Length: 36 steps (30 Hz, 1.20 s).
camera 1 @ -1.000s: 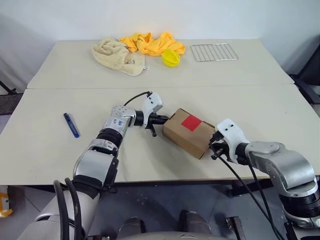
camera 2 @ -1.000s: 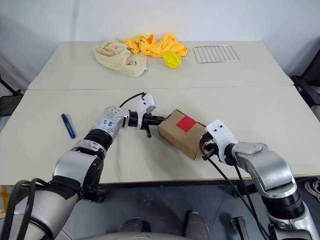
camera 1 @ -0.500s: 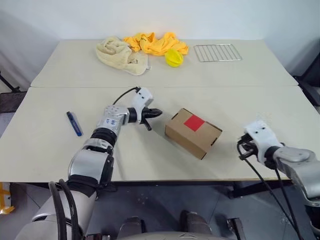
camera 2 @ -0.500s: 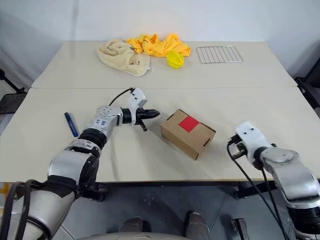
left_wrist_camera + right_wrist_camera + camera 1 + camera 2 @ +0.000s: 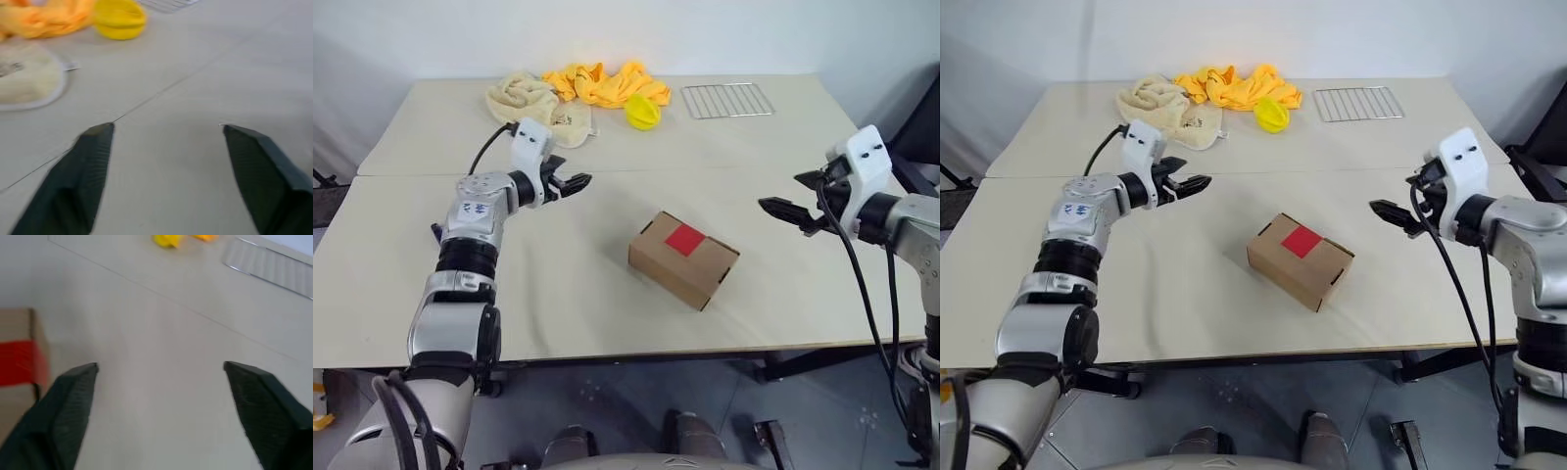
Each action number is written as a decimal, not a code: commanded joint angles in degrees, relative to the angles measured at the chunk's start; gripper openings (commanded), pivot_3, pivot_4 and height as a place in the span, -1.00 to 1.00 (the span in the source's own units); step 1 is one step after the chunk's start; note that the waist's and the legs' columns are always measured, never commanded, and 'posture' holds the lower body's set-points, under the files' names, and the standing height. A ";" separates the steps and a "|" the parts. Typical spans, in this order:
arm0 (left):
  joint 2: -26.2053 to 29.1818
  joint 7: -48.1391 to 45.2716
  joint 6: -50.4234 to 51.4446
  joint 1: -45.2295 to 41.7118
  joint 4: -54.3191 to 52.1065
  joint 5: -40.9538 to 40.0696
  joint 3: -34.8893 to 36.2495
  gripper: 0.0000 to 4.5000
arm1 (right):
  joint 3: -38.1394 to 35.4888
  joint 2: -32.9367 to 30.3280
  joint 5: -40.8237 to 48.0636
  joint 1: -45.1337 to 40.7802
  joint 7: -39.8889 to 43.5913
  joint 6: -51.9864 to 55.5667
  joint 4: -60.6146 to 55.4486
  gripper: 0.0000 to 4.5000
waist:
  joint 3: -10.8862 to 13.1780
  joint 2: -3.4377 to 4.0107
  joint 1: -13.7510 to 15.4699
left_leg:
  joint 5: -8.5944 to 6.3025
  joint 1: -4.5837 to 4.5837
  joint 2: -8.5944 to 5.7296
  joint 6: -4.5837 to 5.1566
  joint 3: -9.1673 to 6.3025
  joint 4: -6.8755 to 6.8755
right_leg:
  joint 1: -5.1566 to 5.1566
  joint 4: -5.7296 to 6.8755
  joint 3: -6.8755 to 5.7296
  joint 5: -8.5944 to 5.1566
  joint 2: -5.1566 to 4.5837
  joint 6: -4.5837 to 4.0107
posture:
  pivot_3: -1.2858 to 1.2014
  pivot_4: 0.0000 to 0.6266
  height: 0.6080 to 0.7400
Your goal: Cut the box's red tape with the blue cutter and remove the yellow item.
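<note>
Left arm stretched out over the tabletop's left half, left gripper (image 5: 1187, 183) held level, pointing toward the middle, fingers spread wide, nothing between them. Right arm raised near the tabletop's right edge, right gripper (image 5: 1393, 215) aimed inward and slightly down, fingers (image 5: 66, 401) wide apart, likewise empty.

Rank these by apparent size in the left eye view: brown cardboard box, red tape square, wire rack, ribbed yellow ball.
1. Brown cardboard box; nearer the camera, though.
2. Wire rack.
3. Ribbed yellow ball and red tape square look alike.
</note>
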 commanded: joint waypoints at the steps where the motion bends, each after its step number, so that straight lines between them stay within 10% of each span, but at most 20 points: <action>1: 0.40 13.00 6.61 3.76 -14.79 1.56 4.11 1.00 | 2.33 0.96 -1.22 -5.56 4.70 -9.55 5.95 1.00 | 0.01 0.00 -0.39 | 0.00 -0.01 0.00 0.00 0.00 0.01 | 0.00 0.01 0.01 0.00 0.00 0.01 | 0.03 -0.52 1.00; 10: -6.67 35.72 28.16 13.11 -42.40 3.78 12.51 1.00 | 9.77 7.35 -5.22 -13.96 12.84 -23.06 19.68 1.00 | 0.01 -0.02 -0.67 | 0.01 0.02 0.01 -0.01 -0.03 0.01 | 0.01 0.06 0.00 0.01 -0.01 0.01 | 0.03 -0.52 1.00; 15: -7.92 40.21 33.64 17.68 -51.11 4.51 15.44 0.50 | 11.66 10.47 -4.56 -16.65 18.46 -25.37 22.49 1.00 | 0.01 -0.02 -0.72 | 0.01 0.02 0.02 -0.02 -0.02 0.01 | 0.00 0.05 0.00 0.01 -0.01 0.01 | 0.03 -0.52 1.00; 36: -9.44 47.48 47.57 23.66 -56.82 7.74 24.30 0.99 | 13.66 12.01 -8.10 -18.34 26.20 -29.10 26.22 1.00 | 0.01 -0.02 -0.58 | 0.00 0.04 0.03 -0.06 -0.02 0.03 | 0.01 0.09 0.02 0.01 -0.02 0.01 | 0.03 -0.52 1.00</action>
